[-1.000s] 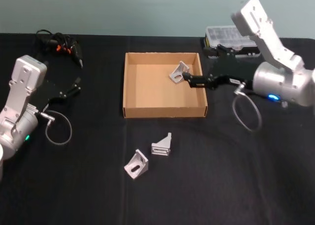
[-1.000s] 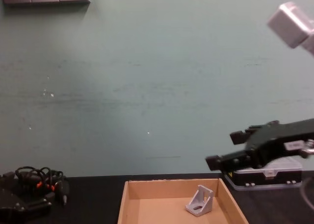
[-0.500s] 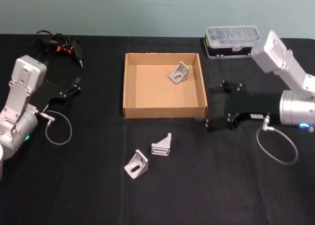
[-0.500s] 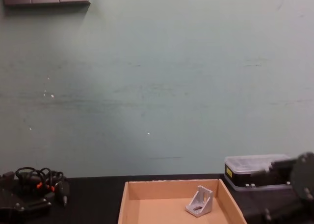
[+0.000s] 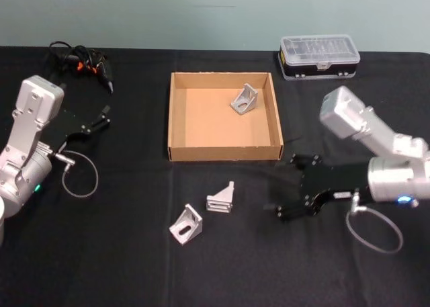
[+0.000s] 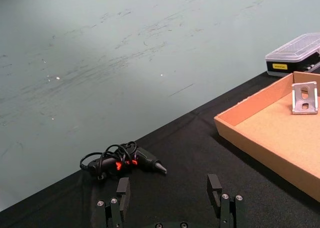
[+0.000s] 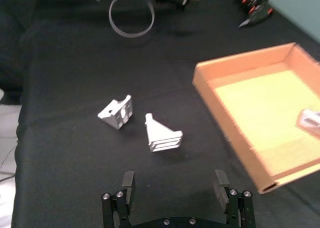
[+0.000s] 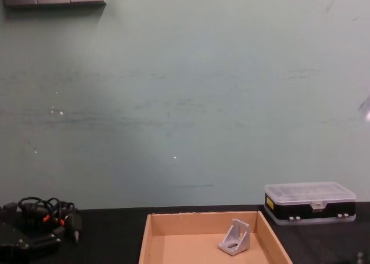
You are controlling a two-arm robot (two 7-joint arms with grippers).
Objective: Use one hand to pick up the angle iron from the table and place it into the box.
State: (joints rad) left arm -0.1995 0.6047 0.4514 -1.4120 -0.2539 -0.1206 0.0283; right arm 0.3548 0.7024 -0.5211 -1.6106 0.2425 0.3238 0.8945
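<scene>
Head view has the right end effector (image 5: 287, 187) low over the desk (image 5: 134, 267), just near and right of the box (image 5: 172, 119), fingers spread wide, gripping nothing. One angle iron (image 5: 244, 99) sits inside the box, toward its far right corner. A second angle iron (image 5: 220, 198) and a third angle iron (image 5: 186, 224) lie close together on the desk, near of the box, left of that end effector. Over on the left, the left end effector (image 5: 104, 117) sits parked, fingers wide too
</scene>
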